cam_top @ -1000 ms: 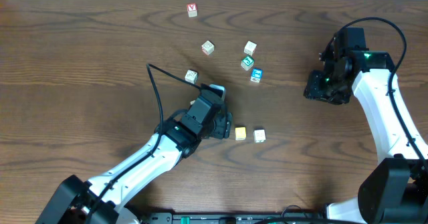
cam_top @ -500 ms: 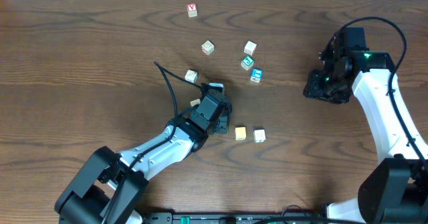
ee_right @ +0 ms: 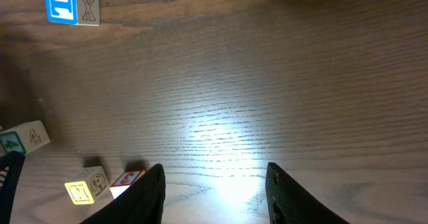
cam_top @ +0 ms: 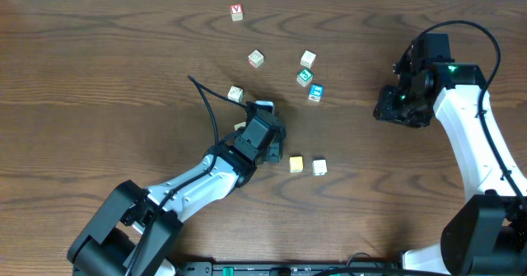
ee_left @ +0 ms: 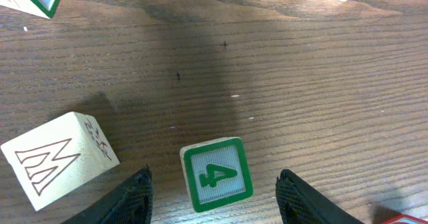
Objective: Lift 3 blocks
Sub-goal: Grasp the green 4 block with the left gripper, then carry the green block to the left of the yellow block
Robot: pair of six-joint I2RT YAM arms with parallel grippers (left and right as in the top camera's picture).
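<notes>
The green-edged block marked 4 [ee_left: 216, 174] sits on the table between the two fingers of my left gripper [ee_left: 214, 197], which is open and clear of it on both sides. In the overhead view my left gripper [cam_top: 265, 144] hides that block. The plain yellow block [cam_top: 296, 164] and the pale block with red marks [cam_top: 319, 168] lie side by side just right of it. The right wrist view shows them as the yellow block [ee_right: 87, 184] and a red 3 block [ee_right: 127, 178]. My right gripper [cam_top: 402, 107] hangs open and empty at the right.
A pale block marked M [ee_left: 60, 158] lies close to my left finger. Further back are a teal-green cube [cam_top: 305, 77], a blue cube [cam_top: 315, 92], a pale green-edged cube [cam_top: 235, 94], two pale cubes [cam_top: 256, 58] and a red-topped one [cam_top: 237, 11].
My left forearm has swung to the right and the gripper has shifted slightly over the green block. Its fingers narrowed a little. The right arm has not moved.
</notes>
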